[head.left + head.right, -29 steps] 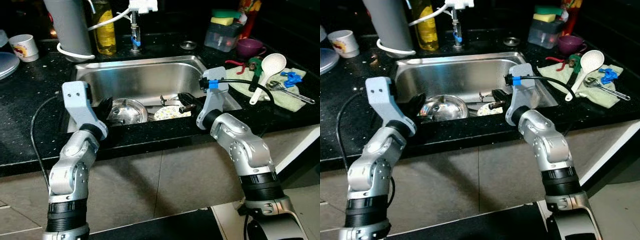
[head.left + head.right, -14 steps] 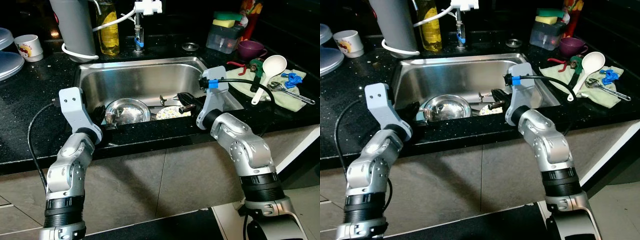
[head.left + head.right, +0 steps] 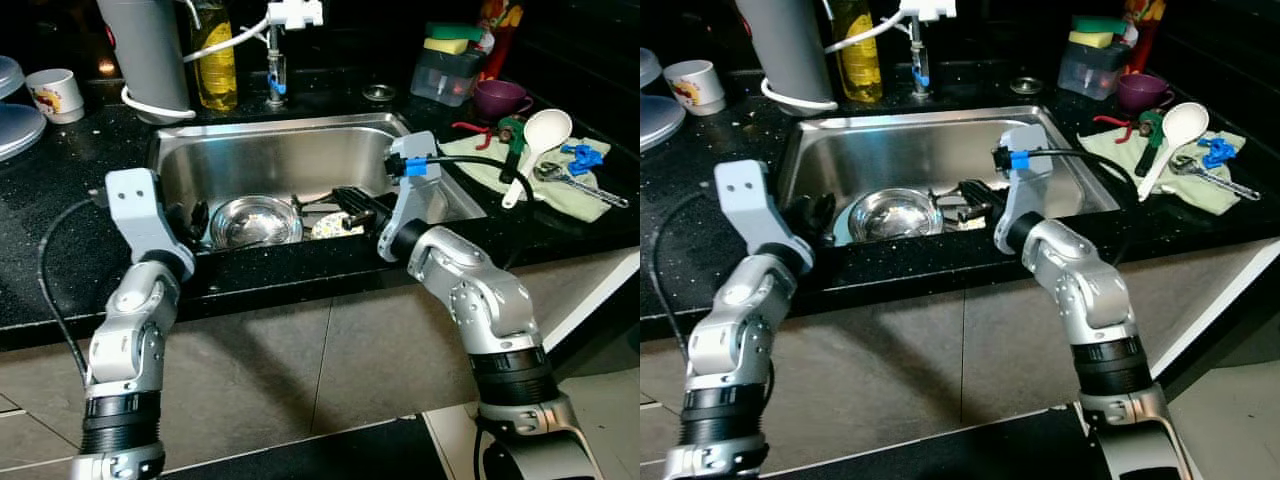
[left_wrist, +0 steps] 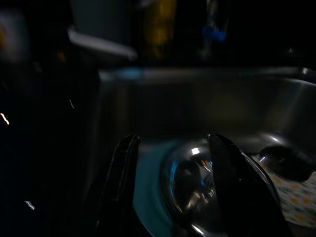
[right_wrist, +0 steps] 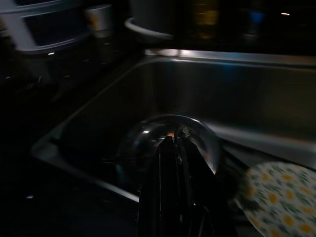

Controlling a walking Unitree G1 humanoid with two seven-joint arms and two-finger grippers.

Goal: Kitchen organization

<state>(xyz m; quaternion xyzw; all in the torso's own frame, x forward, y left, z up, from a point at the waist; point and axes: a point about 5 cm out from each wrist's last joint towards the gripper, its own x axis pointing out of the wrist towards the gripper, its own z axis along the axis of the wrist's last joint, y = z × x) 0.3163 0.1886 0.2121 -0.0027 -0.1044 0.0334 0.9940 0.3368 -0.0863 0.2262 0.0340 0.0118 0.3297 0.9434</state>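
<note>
Steel bowl point(image 3: 255, 221) half-hidden between spread left claw point(image 4: 173, 187); right claw point(image 5: 170, 163) pinched shut beside it.

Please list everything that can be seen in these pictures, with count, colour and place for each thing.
sink: one, steel, set in the black counter
steel bowl: one, silver, in the sink, front left
patterned plate: one, white with yellow dots, in the sink beside the bowl
oil bottle: one, yellow, behind the sink
mug: one, white, far left on the counter
purple cup: one, right of the sink
white ladle: one, on the green cloth, right
sponge box: one, clear, yellow and green sponges on top
left tool: black fingers open, at the bowl
right tool: black fingers shut, over the sink
</note>
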